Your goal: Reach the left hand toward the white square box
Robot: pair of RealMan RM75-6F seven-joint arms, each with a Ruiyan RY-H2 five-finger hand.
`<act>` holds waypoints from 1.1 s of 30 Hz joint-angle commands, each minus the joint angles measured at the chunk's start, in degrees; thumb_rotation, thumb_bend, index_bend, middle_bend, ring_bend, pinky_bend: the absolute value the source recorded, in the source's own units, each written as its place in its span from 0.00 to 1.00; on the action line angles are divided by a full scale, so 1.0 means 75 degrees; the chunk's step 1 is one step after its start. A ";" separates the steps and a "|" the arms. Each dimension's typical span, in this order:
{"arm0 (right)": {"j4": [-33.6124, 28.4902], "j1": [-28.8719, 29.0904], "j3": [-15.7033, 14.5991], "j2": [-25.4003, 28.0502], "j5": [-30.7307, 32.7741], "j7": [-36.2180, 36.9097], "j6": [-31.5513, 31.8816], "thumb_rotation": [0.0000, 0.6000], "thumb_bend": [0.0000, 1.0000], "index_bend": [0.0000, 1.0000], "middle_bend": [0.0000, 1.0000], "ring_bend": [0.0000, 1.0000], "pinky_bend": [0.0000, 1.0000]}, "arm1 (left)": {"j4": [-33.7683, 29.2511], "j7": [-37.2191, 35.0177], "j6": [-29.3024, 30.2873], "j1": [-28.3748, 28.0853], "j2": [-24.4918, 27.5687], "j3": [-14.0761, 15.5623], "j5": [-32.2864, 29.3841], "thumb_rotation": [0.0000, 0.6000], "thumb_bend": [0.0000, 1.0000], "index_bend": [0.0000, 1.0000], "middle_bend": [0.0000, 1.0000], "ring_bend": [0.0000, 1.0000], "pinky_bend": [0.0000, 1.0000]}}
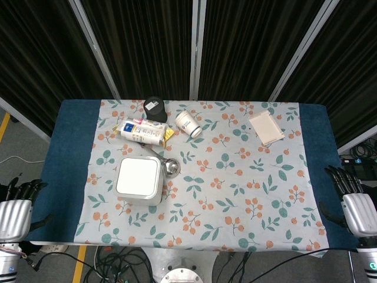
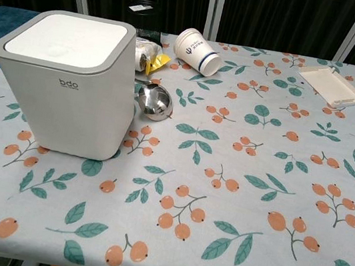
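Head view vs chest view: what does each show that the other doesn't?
Head only: the left robot hand and right robot hand, both off the table's sides, fingers apart, holding nothing. Chest only: the "bdo" lettering on the white square box. Both: box, tipped paper cup, metal spoon, flat white tray, floral cloth.

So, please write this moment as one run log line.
left hand: open, off table | white square box: untouched | right hand: idle
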 commanded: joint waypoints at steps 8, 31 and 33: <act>-0.0008 -0.0041 0.0002 0.0022 -0.0038 0.0036 -0.0036 1.00 0.30 0.02 0.04 0.00 0.00 | 0.0052 -0.0063 0.0025 0.0026 -0.0021 0.0049 0.0040 1.00 0.00 0.24 0.19 0.20 0.05; -0.0317 -0.0011 -0.0057 0.0157 0.0305 -0.0167 -0.0726 1.00 0.30 0.02 0.04 0.00 0.00 | -0.0365 -0.1616 -0.1852 -0.2609 0.0712 0.0233 0.3176 1.00 0.00 0.21 0.14 0.14 0.04; -0.0295 -0.0012 -0.0052 0.0150 0.0314 -0.0149 -0.0747 1.00 0.29 0.02 0.04 0.00 0.00 | -0.0421 -0.1456 -0.2121 -0.2777 0.0659 0.0233 0.3148 1.00 0.00 0.21 0.14 0.14 0.04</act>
